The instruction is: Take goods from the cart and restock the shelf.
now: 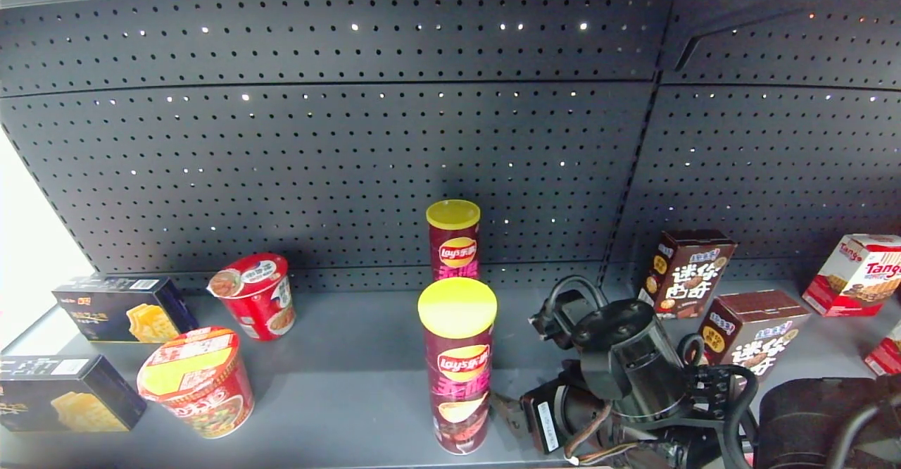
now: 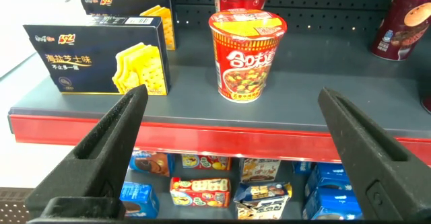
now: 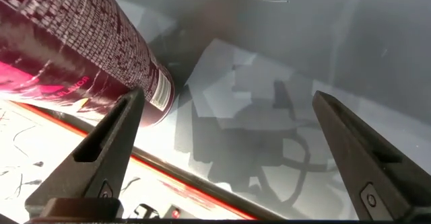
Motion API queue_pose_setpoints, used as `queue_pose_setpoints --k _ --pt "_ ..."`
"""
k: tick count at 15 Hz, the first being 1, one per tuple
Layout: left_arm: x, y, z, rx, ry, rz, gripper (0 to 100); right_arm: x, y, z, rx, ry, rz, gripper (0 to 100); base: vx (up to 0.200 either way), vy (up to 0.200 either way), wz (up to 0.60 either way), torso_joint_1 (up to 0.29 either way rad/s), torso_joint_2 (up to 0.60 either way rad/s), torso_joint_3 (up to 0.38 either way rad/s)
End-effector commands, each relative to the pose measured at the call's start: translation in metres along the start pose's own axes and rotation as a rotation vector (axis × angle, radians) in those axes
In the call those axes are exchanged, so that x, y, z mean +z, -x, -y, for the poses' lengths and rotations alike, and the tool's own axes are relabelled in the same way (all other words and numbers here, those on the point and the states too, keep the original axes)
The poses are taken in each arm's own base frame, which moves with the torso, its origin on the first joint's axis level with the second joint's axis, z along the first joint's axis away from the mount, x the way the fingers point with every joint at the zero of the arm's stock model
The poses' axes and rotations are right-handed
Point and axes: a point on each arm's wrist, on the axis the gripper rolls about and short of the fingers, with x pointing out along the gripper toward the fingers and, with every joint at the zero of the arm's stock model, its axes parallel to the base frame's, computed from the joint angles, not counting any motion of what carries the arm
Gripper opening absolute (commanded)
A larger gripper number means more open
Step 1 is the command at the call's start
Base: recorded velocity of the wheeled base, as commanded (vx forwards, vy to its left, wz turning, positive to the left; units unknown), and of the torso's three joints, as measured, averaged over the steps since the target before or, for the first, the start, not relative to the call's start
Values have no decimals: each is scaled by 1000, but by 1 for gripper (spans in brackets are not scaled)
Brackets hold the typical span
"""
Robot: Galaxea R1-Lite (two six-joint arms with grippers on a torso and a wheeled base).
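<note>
Chip can (image 1: 457, 363) stands just beside the spread right hand (image 3: 227, 96).

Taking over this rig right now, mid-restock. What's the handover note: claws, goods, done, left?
Left claw: open, empty, before the shelf edge, facing the front noodle cup.
Right claw: open, empty, low beside the front chip can's base, not gripping it.
Goods: front chip can upright near the shelf front, rear chip can behind it; cracker boxes to the left, brown boxes to the right.
Done: front chip can looks placed.
Left: probably withdraw the right arm, fetch the next item from the cart.
</note>
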Motion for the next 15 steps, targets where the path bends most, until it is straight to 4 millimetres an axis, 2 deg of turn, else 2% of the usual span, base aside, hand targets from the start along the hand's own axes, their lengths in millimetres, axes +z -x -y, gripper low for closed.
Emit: queue_pose_setpoints --k 1,5,15 --pt "0 0 0 1 0 -2 100 -1 1 1 -1 0 -2 100 0 0 0 0 0 0" --pt "0 0 0 1 0 -2 100 -6 0 7 -37 -4 -12 100 0 0 0 0 0 0" --pt "0 0 0 1 0 -2 100 -4 -13 14 -84 -27 -2 100 0 0 0 0 0 0"
